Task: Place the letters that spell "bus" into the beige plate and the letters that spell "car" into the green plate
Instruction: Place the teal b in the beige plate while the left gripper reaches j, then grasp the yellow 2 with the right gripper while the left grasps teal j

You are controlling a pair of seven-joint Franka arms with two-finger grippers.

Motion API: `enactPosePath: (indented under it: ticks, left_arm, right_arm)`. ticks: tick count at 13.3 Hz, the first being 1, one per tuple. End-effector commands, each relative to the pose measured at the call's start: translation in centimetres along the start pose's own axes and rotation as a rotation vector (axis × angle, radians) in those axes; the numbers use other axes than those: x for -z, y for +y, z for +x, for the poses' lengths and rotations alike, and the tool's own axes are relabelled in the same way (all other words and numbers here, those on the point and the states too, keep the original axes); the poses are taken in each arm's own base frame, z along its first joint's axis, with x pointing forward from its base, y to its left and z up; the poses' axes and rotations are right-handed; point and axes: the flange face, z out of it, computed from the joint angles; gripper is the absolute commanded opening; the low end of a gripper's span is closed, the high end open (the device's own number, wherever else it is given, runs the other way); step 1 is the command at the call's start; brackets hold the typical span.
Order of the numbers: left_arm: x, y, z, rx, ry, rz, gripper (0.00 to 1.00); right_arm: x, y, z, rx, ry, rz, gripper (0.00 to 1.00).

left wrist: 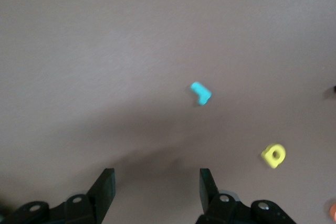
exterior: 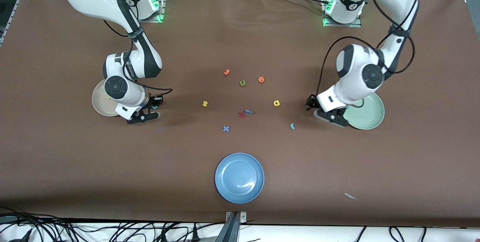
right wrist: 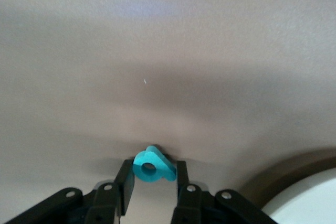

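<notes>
- right gripper (right wrist: 150, 182) is clamped on the teal "b" (right wrist: 152, 164), hanging just over the worktop (exterior: 75, 152) right beside the beige plate (exterior: 100, 104)
- left gripper (left wrist: 156, 187) has its fingers spread wide with nothing in them, low next to the green plate (exterior: 369, 116)
- teal "r" (left wrist: 200, 93) and yellow "a" (left wrist: 273, 155) lie on the worktop just ahead of the left gripper
- yellow "s" (exterior: 205, 103) sits on its own, well apart from both grippers

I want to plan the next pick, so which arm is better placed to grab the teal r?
Left. Its end effector is open and empty, beside the green plate, with the teal r lying close by. The right end effector holds a teal letter by the beige plate.
</notes>
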Motion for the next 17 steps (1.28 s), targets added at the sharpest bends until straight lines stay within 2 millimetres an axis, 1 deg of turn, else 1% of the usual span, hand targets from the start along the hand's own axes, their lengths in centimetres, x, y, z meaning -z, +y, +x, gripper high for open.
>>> enactPosePath:
  ticks: [1, 2, 3, 4, 5, 6, 7, 8, 9, 10, 11, 12, 13, 14, 15, 16, 17]
  left_arm:
    - [-0.7, 1.1, 3.1, 0.04, 0.033, -0.006, 0.73]
    - [-1.5, 1.6, 3.9, 0.047, 0.034, 0.001, 0.73]
    - [-2.1, 1.8, 4.3, 0.067, 0.036, 0.01, 0.73]
    - [-2.8, 2.5, 4.5, 0.084, 0.051, 0.014, 0.73]
    - [-3.4, 2.6, 4.6, 0.099, 0.063, 0.017, 0.73]
    - [-4.1, 3.0, 4.5, 0.098, 0.067, 0.022, 0.73]
    - [-4.9, 3.2, 4.4, 0.093, 0.07, 0.037, 0.73]
    - [-5.8, 4.0, 4.2, 0.09, 0.071, 0.039, 0.73]
    - [-6.6, 4.6, 4.0, 0.113, 0.071, 0.02, 0.73]
    - [-7.2, 4.7, 3.9, 0.129, 0.076, 0.014, 0.73]
    - [-7.4, 4.7, 3.9, 0.129, 0.081, 0.016, 0.73]
    - [-8.0, 5.1, 3.8, 0.123, 0.076, 0.018, 0.73]
    - [-8.0, 5.0, 3.8, 0.123, 0.08, 0.023, 0.72]
    - [-8.1, 5.1, 3.7, 0.118, 0.081, 0.027, 0.7]
    - [-8.2, 5.1, 3.7, 0.116, 0.082, 0.027, 0.67]
    - [-8.3, 4.7, 3.7, 0.12, 0.081, 0.032, 0.61]
    - [-8.3, 4.6, 3.7, 0.119, 0.082, 0.034, 0.55]
  right_arm:
    - [2.3, 0.0, 0.5, 0.009, -0.018, 0.011, 0.36]
    - [3.6, 0.4, 0.6, 0.007, -0.028, 0.009, 0.36]
    - [4.5, 1.1, 0.4, -0.001, -0.056, 0.004, 0.36]
    - [5.5, 2.3, -0.2, -0.019, -0.086, 0.002, 0.36]
    - [6.2, 3.7, -0.7, -0.022, -0.104, 0.001, 0.36]
    - [6.5, 5.7, -1.4, -0.021, -0.131, 0.0, 0.36]
    - [6.4, 7.9, -1.9, -0.016, -0.154, 0.001, 0.36]
    - [6.0, 10.2, -2.7, -0.01, -0.174, 0.0, 0.37]
    - [5.1, 11.7, -3.7, -0.014, -0.198, 0.003, 0.37]
    - [4.6, 12.9, -4.3, -0.016, -0.209, 0.004, 0.38]
    - [3.6, 13.6, -5.0, -0.014, -0.229, 0.008, 0.41]
    - [2.8, 14.2, -5.5, -0.017, -0.243, 0.009, 0.53]
    - [2.5, 14.3, -5.7, -0.018, -0.251, 0.01, 0.63]
    - [2.5, 14.4, -5.7, -0.019, -0.251, 0.01, 0.8]
    - [3.1, 14.4, -5.6, -0.02, -0.248, 0.014, 0.99]
    - [4.1, 14.0, -5.5, -0.024, -0.244, 0.017, 0.99]
    - [6.0, 13.1, -5.0, -0.024, -0.232, 0.025, 0.99]
